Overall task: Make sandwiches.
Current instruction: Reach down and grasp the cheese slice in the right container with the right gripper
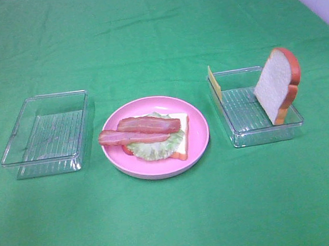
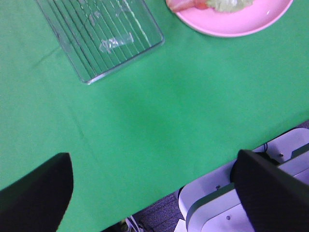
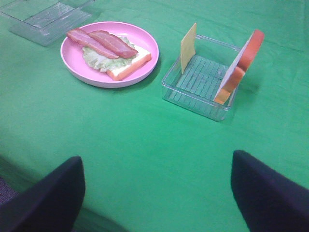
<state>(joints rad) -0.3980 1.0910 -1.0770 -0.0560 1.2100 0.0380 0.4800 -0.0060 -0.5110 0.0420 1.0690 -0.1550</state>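
You're partway: bottom bread slice, lettuce and two bacon strips sit stacked on the pink plate. Cheese square and top bread slice stand in the right clear tray, not added yet. Left gripper and right gripper gape wide, holding nothing.

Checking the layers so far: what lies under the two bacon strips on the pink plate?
Under the bacon strips is a green lettuce leaf, lying on a white bread slice. A red edge peeks from beneath the lettuce; what it belongs to is covered.
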